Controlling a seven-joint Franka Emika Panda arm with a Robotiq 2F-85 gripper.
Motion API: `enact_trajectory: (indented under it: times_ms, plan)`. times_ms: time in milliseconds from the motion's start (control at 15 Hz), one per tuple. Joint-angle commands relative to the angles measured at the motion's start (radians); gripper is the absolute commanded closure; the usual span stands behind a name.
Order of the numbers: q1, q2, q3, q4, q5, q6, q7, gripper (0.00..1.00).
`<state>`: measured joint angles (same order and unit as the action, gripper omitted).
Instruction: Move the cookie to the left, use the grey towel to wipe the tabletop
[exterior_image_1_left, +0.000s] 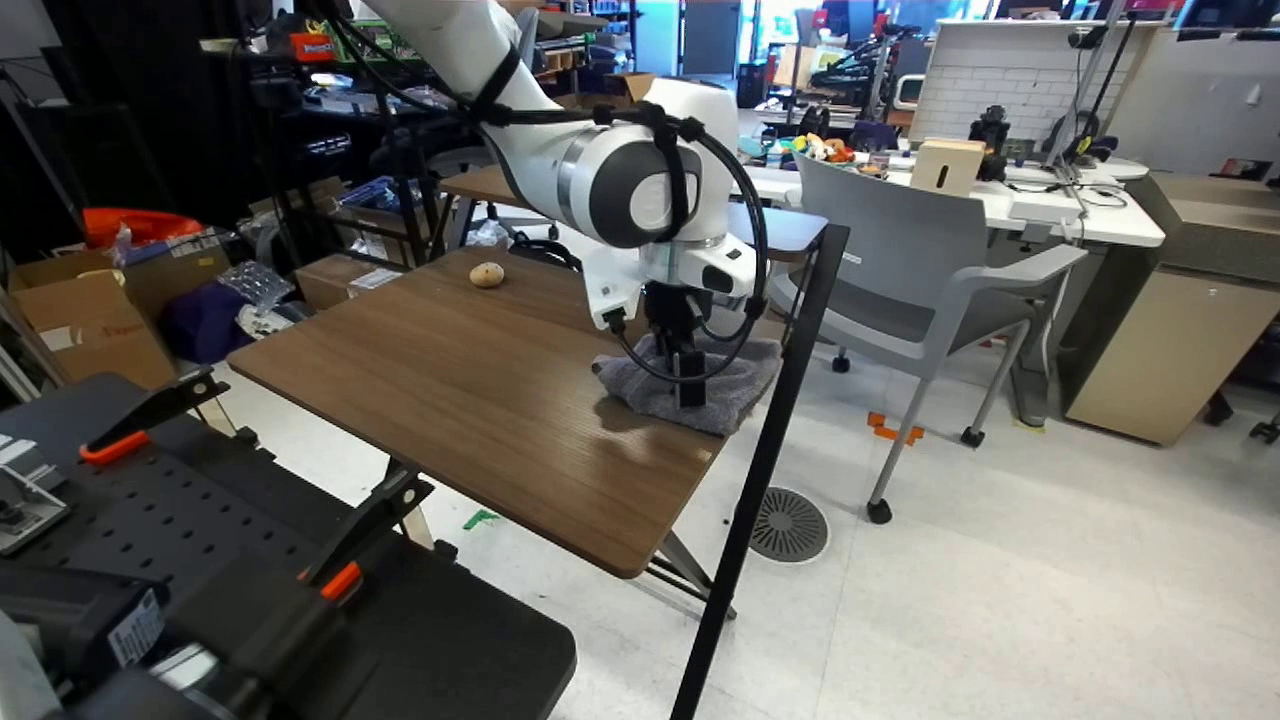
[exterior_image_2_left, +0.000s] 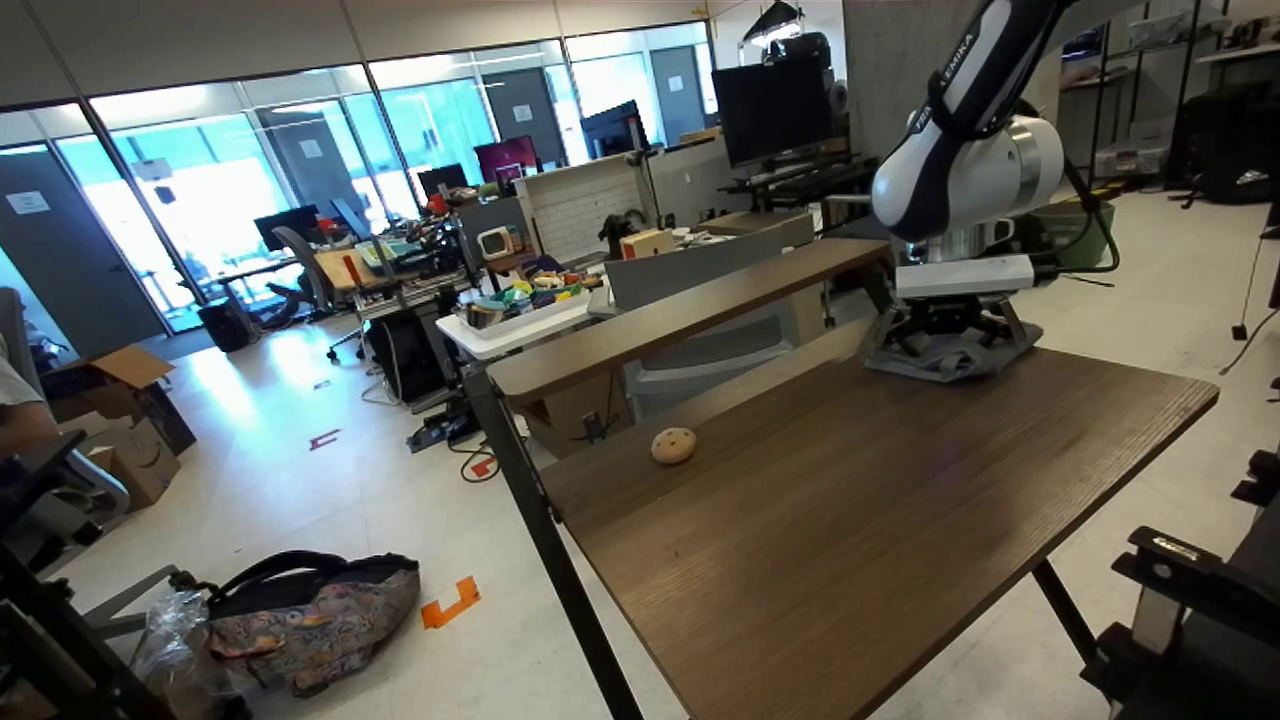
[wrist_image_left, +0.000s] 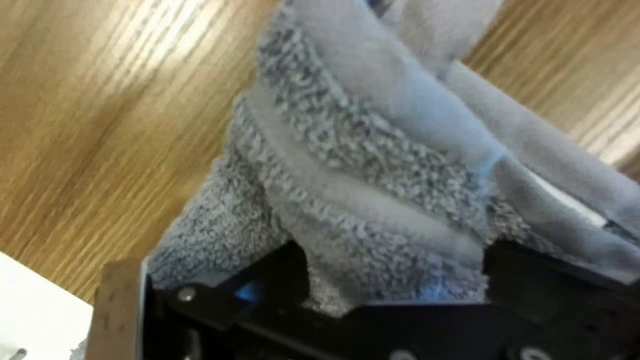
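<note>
The grey towel (exterior_image_1_left: 640, 390) lies bunched near a corner of the brown tabletop (exterior_image_1_left: 470, 370), its folds filling much of the wrist view. Pointing down onto that cloth is my gripper (wrist_image_left: 393, 262). Its dark fingers (wrist_image_left: 530, 270) stand wide apart, with towel (wrist_image_left: 360, 200) showing across the gap and not pinched. In an exterior view the gripper (exterior_image_2_left: 950, 335) sits right over the towel (exterior_image_2_left: 950, 368). Well away from the towel, a small round tan cookie (exterior_image_2_left: 674, 446) rests near the tabletop's edge; the cookie (exterior_image_1_left: 487, 275) shows in both exterior views. The fingertips' lower ends are partly hidden in cloth.
A raised narrow wooden shelf (exterior_image_2_left: 690, 315) runs along the tabletop's far side. A black metal post (exterior_image_1_left: 770, 470) stands close beside the towel's end. Beyond it is a grey chair (exterior_image_1_left: 900, 230). A black bench (exterior_image_1_left: 460, 640) with orange-handled clamps lies in front.
</note>
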<state>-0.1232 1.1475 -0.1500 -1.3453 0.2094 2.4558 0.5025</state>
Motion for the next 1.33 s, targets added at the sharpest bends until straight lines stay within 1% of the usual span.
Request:
enact_trajectory:
  times_ms: [0, 267, 533, 667, 800, 867, 1000, 1067, 1133, 1267]
  plan:
    - [0.023, -0.092, 0.002, -0.229, -0.046, 0.076, -0.149, 0.00]
    - [0.016, -0.203, -0.004, -0.416, -0.119, 0.149, -0.324, 0.00]
    - [0.010, -0.294, -0.007, -0.623, -0.211, 0.256, -0.479, 0.00]
    - [0.031, -0.319, 0.007, -0.729, -0.248, 0.367, -0.523, 0.00]
    - [0.044, -0.351, 0.045, -0.835, -0.269, 0.487, -0.561, 0.00]
    - [0.046, -0.358, 0.074, -0.871, -0.270, 0.551, -0.577, 0.00]
    - [0.042, -0.372, 0.151, -0.934, -0.271, 0.620, -0.610, 0.00]
    - [0.038, -0.371, 0.200, -0.949, -0.259, 0.670, -0.607, 0.00]
    - [0.043, -0.357, 0.227, -0.930, -0.245, 0.706, -0.585, 0.00]
    - [0.032, -0.337, 0.277, -0.871, -0.221, 0.714, -0.547, 0.00]
